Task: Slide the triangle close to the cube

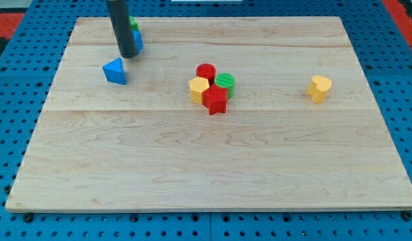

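Note:
A blue triangle block (115,71) lies on the wooden board (213,161) at the view's upper left. Just above it, my dark rod comes down from the top edge and my tip (128,55) rests on the board a short way up and to the right of the triangle, apart from it. Behind the rod a blue cube (137,41) shows only as a sliver, with a green block (134,25) of unclear shape above it, both mostly hidden by the rod.
A tight cluster sits near the board's middle: a red cylinder (206,71), a green cylinder (225,82), a yellow block (198,88) and a red star (216,99). A lone yellow block (320,88) lies at the right. Blue pegboard surrounds the board.

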Robot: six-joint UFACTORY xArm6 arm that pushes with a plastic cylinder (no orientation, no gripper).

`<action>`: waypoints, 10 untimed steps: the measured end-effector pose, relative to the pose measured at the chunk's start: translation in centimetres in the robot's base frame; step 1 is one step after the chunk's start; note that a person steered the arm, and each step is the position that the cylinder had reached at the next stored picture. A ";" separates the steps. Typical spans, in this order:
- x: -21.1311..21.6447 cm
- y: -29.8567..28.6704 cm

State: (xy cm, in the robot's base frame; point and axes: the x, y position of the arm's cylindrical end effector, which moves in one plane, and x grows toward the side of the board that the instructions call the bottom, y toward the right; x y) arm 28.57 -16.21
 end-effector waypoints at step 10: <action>3.8 -7.5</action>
State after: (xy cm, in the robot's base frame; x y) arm 32.41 -23.71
